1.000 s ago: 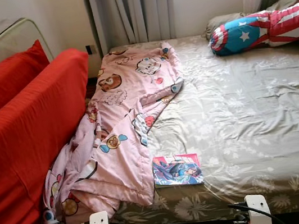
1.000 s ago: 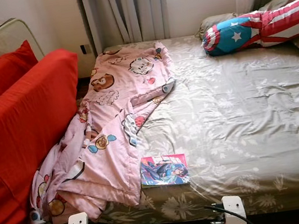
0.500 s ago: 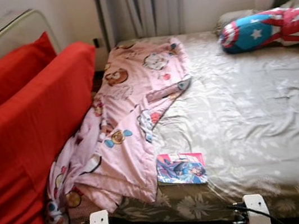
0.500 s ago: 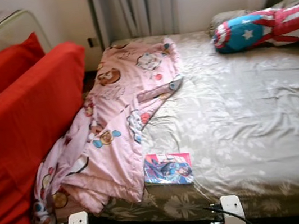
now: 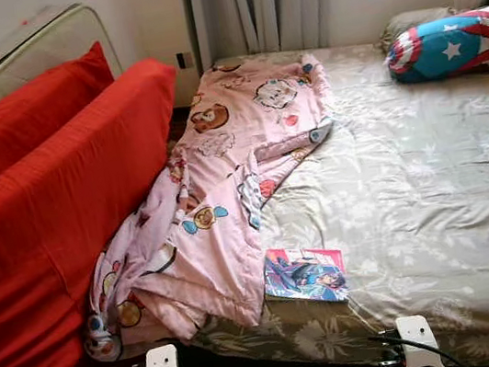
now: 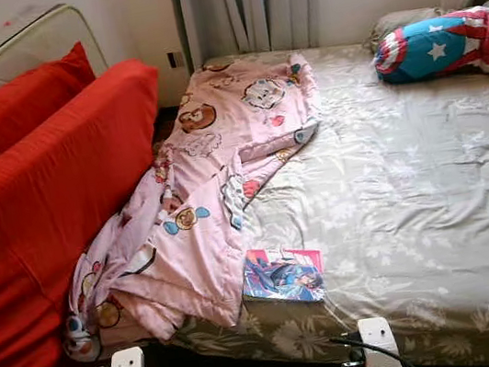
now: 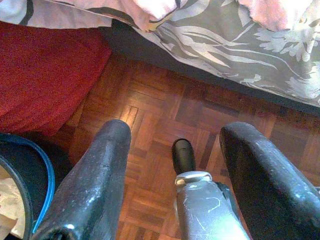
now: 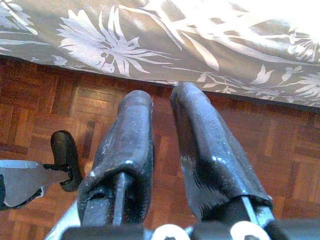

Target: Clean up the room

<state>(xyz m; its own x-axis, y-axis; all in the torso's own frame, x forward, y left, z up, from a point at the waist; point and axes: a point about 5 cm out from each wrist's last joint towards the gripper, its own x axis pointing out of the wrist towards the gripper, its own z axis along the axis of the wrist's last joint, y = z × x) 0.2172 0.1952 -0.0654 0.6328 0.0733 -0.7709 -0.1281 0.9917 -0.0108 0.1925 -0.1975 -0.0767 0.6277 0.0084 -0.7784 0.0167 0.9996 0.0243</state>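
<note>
A book [image 5: 305, 275] lies at the bed's [image 5: 430, 182] near edge, touching a crumpled pink blanket [image 5: 228, 195] on its left, while the left gripper [image 7: 175, 150] hangs released and the right gripper [image 8: 162, 130] slightly open above the floor [image 7: 165, 120].

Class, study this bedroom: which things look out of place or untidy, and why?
The pink cartoon blanket lies crumpled along the bed's left side, its lower end spilling off the edge toward the floor beside the red cushions. A colourful book sits loose on the grey floral sheet near the foot edge, touching the blanket.
</note>
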